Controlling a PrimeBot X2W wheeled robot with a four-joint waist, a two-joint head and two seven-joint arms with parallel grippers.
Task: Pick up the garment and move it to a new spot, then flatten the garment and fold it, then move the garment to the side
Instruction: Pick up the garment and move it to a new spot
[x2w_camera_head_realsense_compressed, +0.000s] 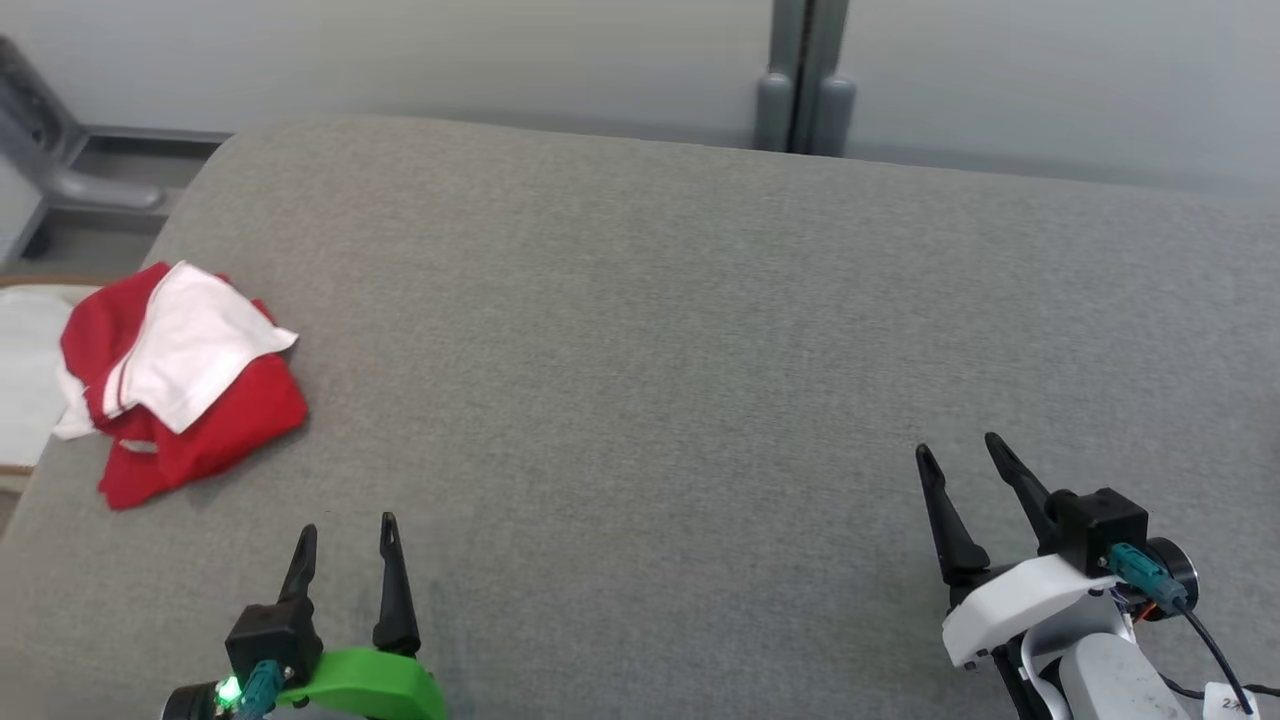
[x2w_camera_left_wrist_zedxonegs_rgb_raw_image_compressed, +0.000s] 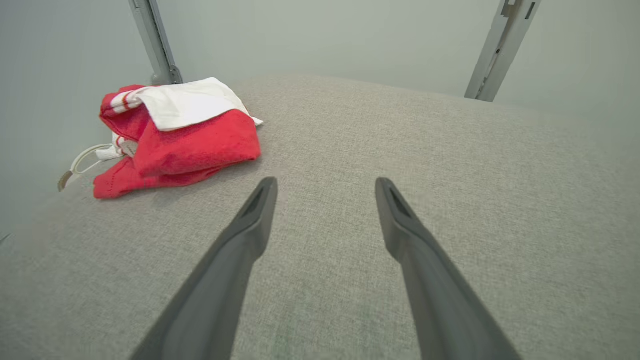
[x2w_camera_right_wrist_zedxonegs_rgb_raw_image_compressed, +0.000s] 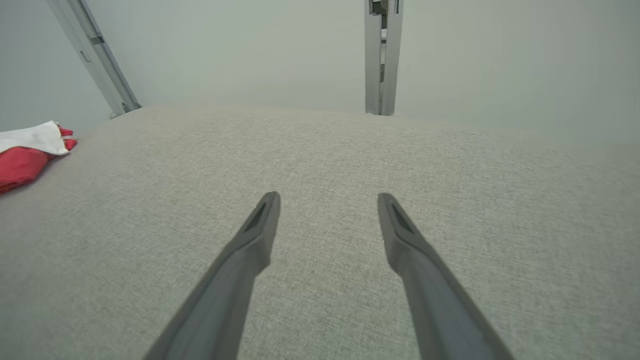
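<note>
The garment (x2w_camera_head_realsense_compressed: 180, 380) is a red and white bundle, loosely folded, lying at the left edge of the grey padded table (x2w_camera_head_realsense_compressed: 700, 330). In the left wrist view the garment (x2w_camera_left_wrist_zedxonegs_rgb_raw_image_compressed: 175, 135) sits ahead and to the left of my fingers; in the right wrist view just its end, the garment (x2w_camera_right_wrist_zedxonegs_rgb_raw_image_compressed: 27, 155), shows at the far left. My left gripper (x2w_camera_head_realsense_compressed: 347, 528) hovers open near the front edge, below and right of the garment, holding nothing. At the lower right my right gripper (x2w_camera_head_realsense_compressed: 960, 448) stands open and empty, far from the cloth. The same gaps show at left gripper (x2w_camera_left_wrist_zedxonegs_rgb_raw_image_compressed: 325, 186) and right gripper (x2w_camera_right_wrist_zedxonegs_rgb_raw_image_compressed: 327, 200).
A pale wall with a grey post (x2w_camera_head_realsense_compressed: 800, 75) runs behind the table. A grey metal frame (x2w_camera_head_realsense_compressed: 60, 160) stands off the back left corner. A white cloth (x2w_camera_head_realsense_compressed: 25, 370) lies beyond the table's left edge, beside the garment.
</note>
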